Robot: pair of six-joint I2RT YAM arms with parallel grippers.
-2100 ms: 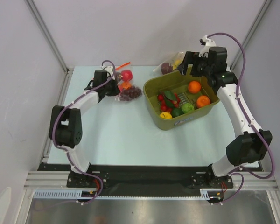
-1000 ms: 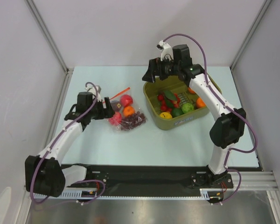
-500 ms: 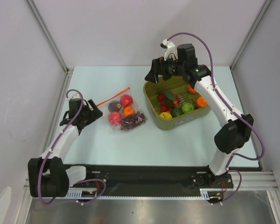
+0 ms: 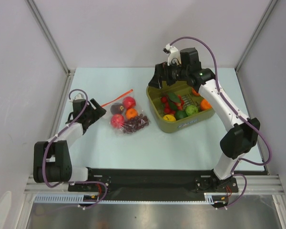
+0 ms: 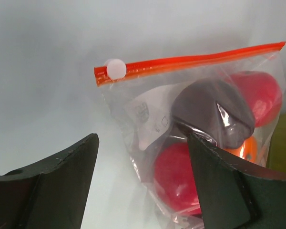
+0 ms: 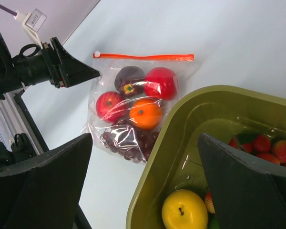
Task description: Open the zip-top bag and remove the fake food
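The zip-top bag [image 4: 126, 116] lies flat on the table left of the bin, its red-orange zip strip [image 5: 190, 59] across the far end with a white slider at the left. Inside it the fake food shows: a red apple [image 6: 108, 105], a dark maroon fruit [image 6: 128, 78], a second red fruit [image 6: 160, 83], an orange one [image 6: 144, 113] and a purple grape bunch [image 6: 128, 138]. My left gripper [image 4: 96, 112] sits low just left of the bag, open, the bag's left edge beyond and below its fingertips. My right gripper [image 4: 157, 81] hovers open over the bin's far left corner.
An olive-green bin [image 4: 181, 125] stands right of the bag, holding oranges [image 4: 206, 104], a lime [image 4: 191, 109], a yellow apple [image 6: 184, 210] and small red pieces. Its left rim [image 6: 157, 152] almost touches the bag. Grey walls and metal posts close the table's left, back and right.
The left arm dragged the bag from the far edge toward the middle, let go and backed off left. The right arm swung from the back right to above the bin's left corner.
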